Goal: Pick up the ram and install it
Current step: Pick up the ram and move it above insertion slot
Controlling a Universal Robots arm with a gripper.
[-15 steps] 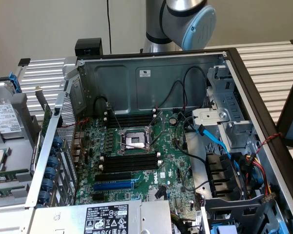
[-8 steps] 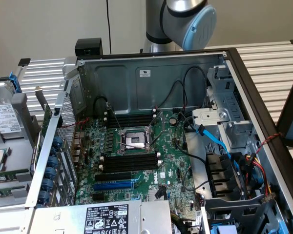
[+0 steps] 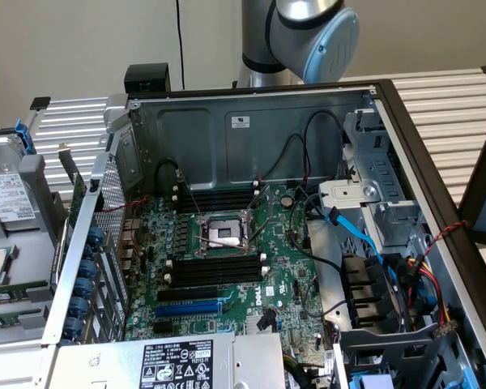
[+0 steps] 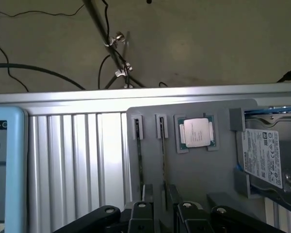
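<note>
**Now over the parts holder, tool open and empty**

Starting at the exterior view's left, the hard drive (image 3: 6,201) marks the parts holder (image 4: 203,179) on the desk (image 4: 72,160). My wrist view finds the ram (image 4: 163,155) there, standing on edge in a narrow groove beside a second stick (image 4: 138,155). I judge this leaves its faces free for pinching. My tool (image 4: 161,196) hangs above it, fingers slightly apart, holding nothing. Further right, the computer case (image 3: 251,121) lies open side up, so its black memory slots (image 3: 217,271) can be reached from above by the arm (image 3: 308,32).
</note>
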